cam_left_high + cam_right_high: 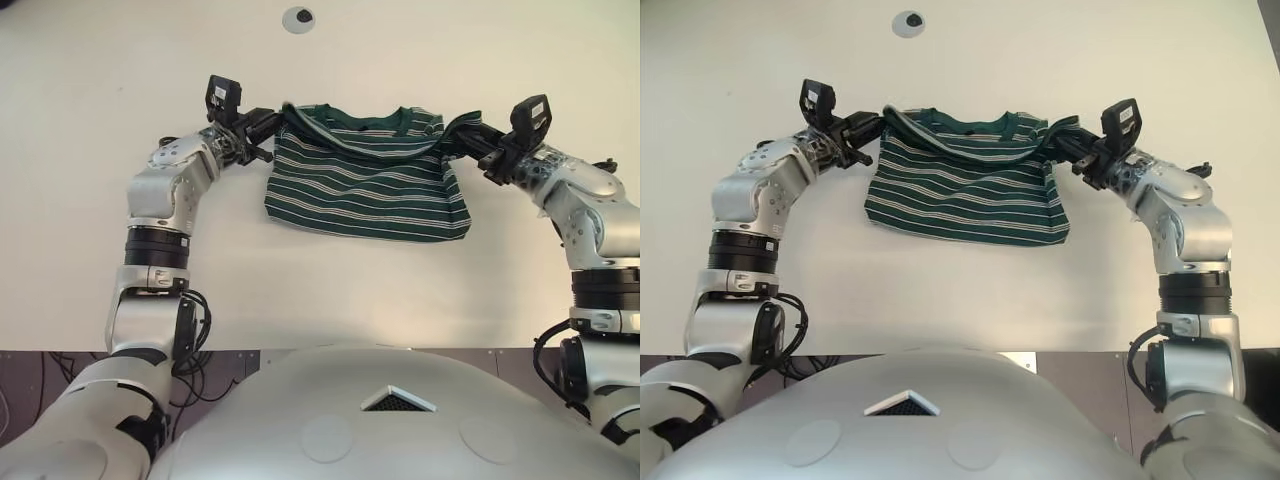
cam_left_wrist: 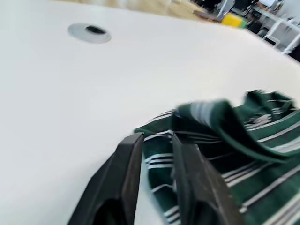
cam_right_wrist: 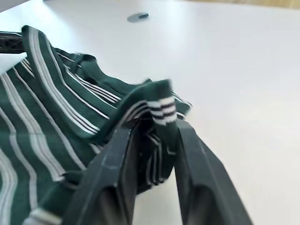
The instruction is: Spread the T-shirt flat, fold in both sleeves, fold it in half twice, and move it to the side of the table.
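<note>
Between left gripper (image 1: 273, 127) and right gripper (image 1: 470, 141), T-shirt (image 1: 365, 185) held; seemingly taut

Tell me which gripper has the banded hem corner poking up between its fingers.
The right gripper: the T-shirt's hem corner, with white bands, stands between its fingers. The left gripper pinches a striped edge of the fabric instead.

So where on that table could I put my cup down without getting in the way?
The widest bare patch of table lies between the shirt and the near edge. There is also room beyond the collar, around the round cap. The middle band is crowded: the left gripper and right gripper each clamp one of its hem corners.
</note>
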Controlling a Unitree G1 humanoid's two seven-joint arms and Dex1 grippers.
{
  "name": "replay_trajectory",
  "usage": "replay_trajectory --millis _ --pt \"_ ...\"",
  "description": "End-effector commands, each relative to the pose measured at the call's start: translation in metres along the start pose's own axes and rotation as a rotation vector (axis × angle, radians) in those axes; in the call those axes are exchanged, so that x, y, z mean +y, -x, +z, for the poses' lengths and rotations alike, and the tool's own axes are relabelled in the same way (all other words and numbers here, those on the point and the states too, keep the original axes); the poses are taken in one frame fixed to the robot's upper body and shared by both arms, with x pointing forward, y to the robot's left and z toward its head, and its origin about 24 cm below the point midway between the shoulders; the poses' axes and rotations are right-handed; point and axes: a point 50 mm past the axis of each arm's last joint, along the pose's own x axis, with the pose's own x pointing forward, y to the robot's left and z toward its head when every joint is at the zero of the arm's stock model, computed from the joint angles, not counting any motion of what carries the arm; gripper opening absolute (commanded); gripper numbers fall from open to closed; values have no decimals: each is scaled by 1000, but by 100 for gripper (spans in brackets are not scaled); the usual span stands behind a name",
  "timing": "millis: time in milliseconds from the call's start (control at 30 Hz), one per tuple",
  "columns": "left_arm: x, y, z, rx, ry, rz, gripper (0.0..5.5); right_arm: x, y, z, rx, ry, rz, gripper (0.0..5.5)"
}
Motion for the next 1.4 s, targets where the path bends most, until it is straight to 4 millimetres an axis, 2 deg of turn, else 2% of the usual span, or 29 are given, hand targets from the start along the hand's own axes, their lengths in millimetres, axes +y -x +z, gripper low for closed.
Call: replay_trajectory --millis 33,167,300,433,567,633,700,733,833,900,967,1033,1100,1267,1400 --pt "11 -9 4 -12 16 100 129 -7 -9 -5 23 -109 -22 135" --pt "26 -10 4 -46 42 192 129 -27 -6 -8 11 -254 -101 135" --pt "32 -10 7 -90 58 209 129 -41 -4 -10 -11 -358 -162 135" --pt "38 -8 13 -145 70 237 129 -50 -3 -8 -53 -376 -230 135" --pt "50 2 17 -213 98 269 129 -61 5 6 -159 -361 -282 135" --pt "48 5 18 -241 74 233 102 -60 8 9 -188 -331 -278 139" --pt "40 7 18 -257 17 163 64 -53 10 12 -215 -244 -247 139" --pt "31 9 18 -260 -38 98 54 -43 10 13 -222 -154 -204 119" --pt "-2 18 14 -247 -169 -147 7 0 9 12 -215 121 -17 76" --pt "-27 22 9 -212 -213 -291 0 28 6 6 -191 245 104 37" --pt "-49 21 0 -154 -266 -395 0 44 2 -6 -137 329 174 3" --pt "-64 20 -9 -93 -300 -463 0 49 -1 -20 -73 385 196 3" --pt "-71 20 -18 -33 -327 -494 0 45 -2 -31 -8 445 176 3" --pt "-73 38 -53 195 -451 -611 0 31 1 -49 136 609 115 3" --pt "-64 52 -68 323 -518 -635 0 36 12 -70 258 738 201 3"
